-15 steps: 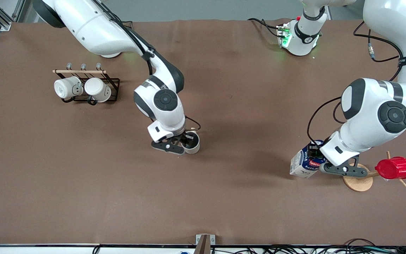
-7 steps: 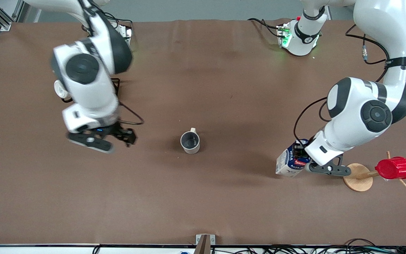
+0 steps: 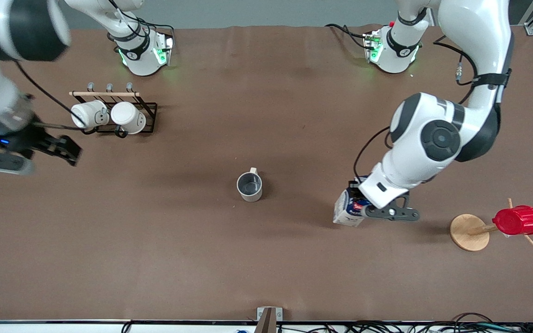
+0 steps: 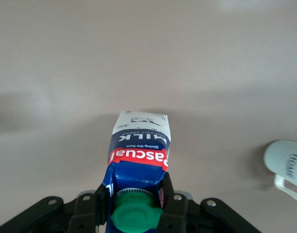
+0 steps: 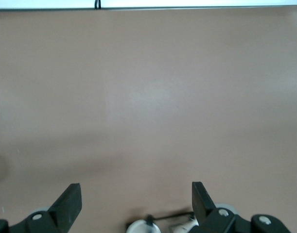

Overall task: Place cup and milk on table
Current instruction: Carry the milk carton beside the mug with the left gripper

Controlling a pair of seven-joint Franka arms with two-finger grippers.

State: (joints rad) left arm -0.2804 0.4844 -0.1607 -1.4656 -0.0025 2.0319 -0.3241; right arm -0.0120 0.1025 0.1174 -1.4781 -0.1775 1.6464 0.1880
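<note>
The cup (image 3: 250,186) stands upright and alone on the brown table (image 3: 266,259), near its middle. It also shows in the left wrist view (image 4: 286,163). My left gripper (image 3: 358,206) is shut on the milk (image 3: 344,210), a blue-and-white carton with a green cap (image 4: 134,213). It holds the carton about upright, low over the table, between the cup and the wooden disc. In the left wrist view the fingers (image 4: 173,200) clamp the carton's top (image 4: 140,145). My right gripper (image 3: 60,149) is open and empty, up over the right arm's end of the table; its fingers (image 5: 66,204) stand wide apart.
A black wire rack (image 3: 148,121) with two white mugs (image 3: 128,117) stands near the right arm's base. A red ribbed cup (image 3: 517,220) hangs on a peg stand with a round wooden disc (image 3: 469,232) at the left arm's end.
My right gripper let go of the cup, opened and swung away to the right arm's end. My left gripper carried the milk from beside the wooden disc toward the cup.
</note>
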